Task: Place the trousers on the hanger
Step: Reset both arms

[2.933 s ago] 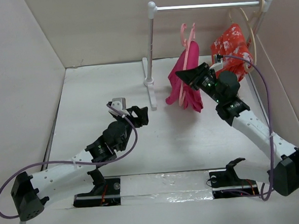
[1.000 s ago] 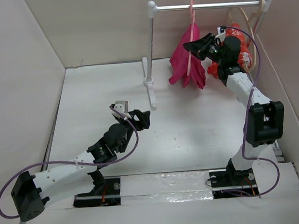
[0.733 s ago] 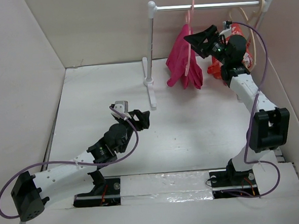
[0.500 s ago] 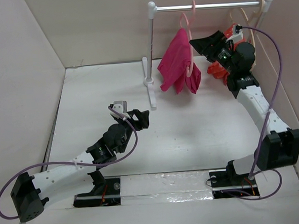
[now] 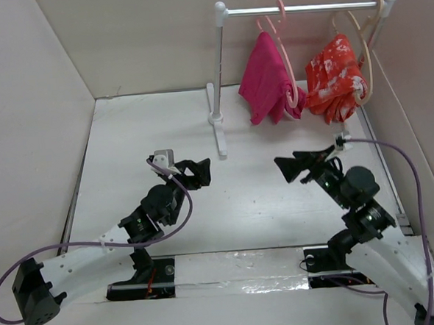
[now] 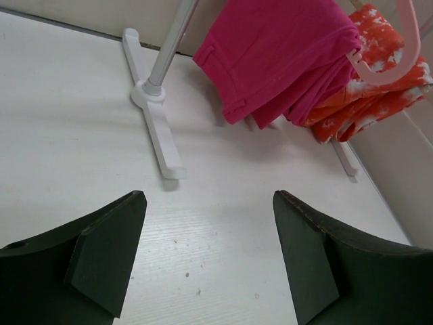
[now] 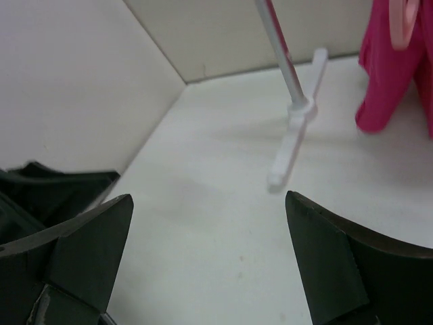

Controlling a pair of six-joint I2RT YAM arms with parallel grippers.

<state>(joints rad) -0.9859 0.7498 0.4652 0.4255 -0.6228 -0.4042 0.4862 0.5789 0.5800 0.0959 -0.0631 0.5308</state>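
Observation:
The magenta-pink trousers [image 5: 265,77] hang folded over the thin light-pink hanger [image 5: 290,71], whose hook sits on the white rail [image 5: 303,8]. In the left wrist view the trousers [image 6: 281,57] and the hanger [image 6: 387,66] lie ahead and above. In the right wrist view the trousers [image 7: 391,78] show at the right edge. My right gripper [image 5: 284,169] stands open and empty high over the table, well in front of the rack [image 7: 208,210]. My left gripper [image 5: 196,172] is open and empty too [image 6: 208,217], left of the rack's foot.
A red-orange patterned garment [image 5: 336,78] hangs on a beige hanger [image 5: 366,46] right of the trousers. The rack's left post and foot [image 5: 217,122] stand between my left gripper and the clothes. Cardboard walls close in the white table [image 5: 149,130].
My right gripper opened, let go of the hanger at the rail and drew back down toward the near edge. The trousers on the hanger swung and settled. The left arm shifted slightly left.

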